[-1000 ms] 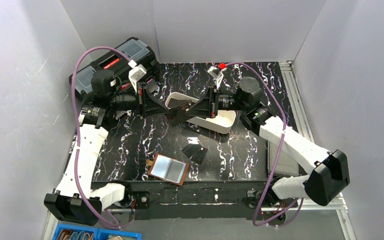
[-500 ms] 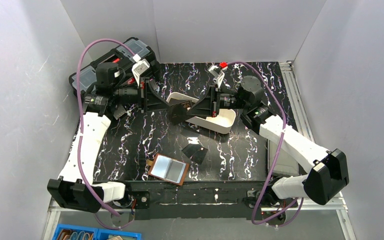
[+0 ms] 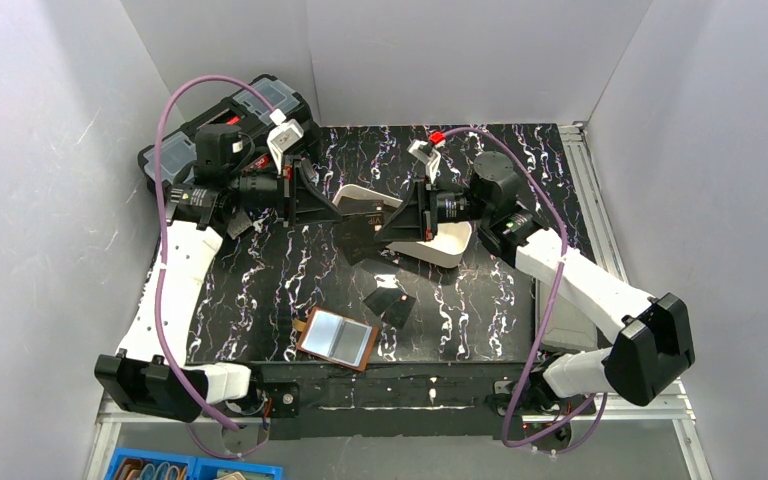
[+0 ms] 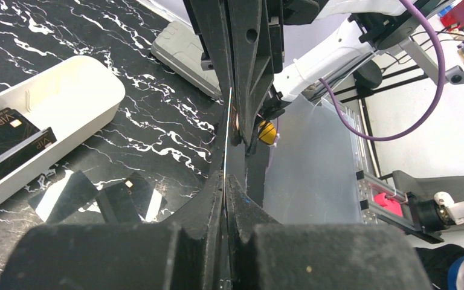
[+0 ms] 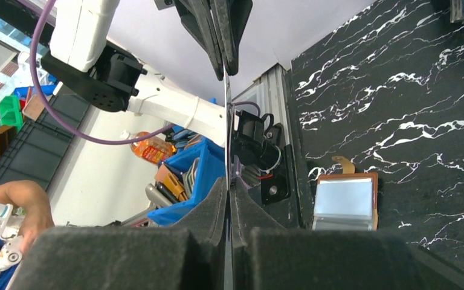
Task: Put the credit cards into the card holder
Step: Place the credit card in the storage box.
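Two overlapping dark credit cards hang above the table between my two grippers and show edge-on in both wrist views (image 4: 225, 139) (image 5: 226, 121). My left gripper (image 3: 344, 213) (image 4: 226, 178) is shut on one of them. My right gripper (image 3: 381, 226) (image 5: 228, 181) is shut on the other. Two more dark cards (image 3: 388, 301) (image 4: 116, 199) lie on the table below. Others lie in the white tray (image 3: 447, 247) (image 4: 66, 84). The brown card holder (image 3: 337, 338) (image 5: 345, 202) lies open near the front edge, its blue-grey lining up.
A big black toolbox (image 3: 230, 125) stands at the back left behind the left arm. A grey flat block (image 3: 560, 325) (image 4: 187, 48) lies at the right edge. White walls close the sides and back. A blue bin (image 3: 195, 468) sits below the table front.
The left gripper barely moved, and the right gripper moved slightly left. The two cards stay gripped, one in each gripper, and the right one now hangs a little lower over the table.
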### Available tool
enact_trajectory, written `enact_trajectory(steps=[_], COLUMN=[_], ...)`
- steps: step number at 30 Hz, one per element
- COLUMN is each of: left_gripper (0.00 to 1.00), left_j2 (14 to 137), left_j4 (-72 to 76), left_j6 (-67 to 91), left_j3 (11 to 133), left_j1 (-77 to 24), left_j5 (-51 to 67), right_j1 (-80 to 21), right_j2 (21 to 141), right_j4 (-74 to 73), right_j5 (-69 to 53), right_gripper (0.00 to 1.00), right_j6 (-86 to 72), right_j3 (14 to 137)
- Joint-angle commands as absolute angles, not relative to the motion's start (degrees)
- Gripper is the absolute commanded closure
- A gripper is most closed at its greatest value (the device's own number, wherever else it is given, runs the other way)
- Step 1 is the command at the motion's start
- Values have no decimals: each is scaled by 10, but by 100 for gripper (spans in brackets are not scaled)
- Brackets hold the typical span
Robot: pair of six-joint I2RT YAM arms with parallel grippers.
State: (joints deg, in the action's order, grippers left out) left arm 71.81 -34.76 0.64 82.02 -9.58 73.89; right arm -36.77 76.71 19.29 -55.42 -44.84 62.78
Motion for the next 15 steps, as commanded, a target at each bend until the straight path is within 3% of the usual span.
enact_trajectory(steps=[1, 15], left_gripper=[100, 100], left_j2=[721, 814], left_j4=[-354, -448], left_j6=[-29, -124], left_j3=[851, 954], left_j1=[-98, -83], left_j5=[726, 723], right_j1=[-379, -369], right_j2=[767, 775], right_j4=[165, 141], right_j5=[-604, -604], right_gripper=[94, 91], right_j6=[-424, -391], right_j3=[640, 628])
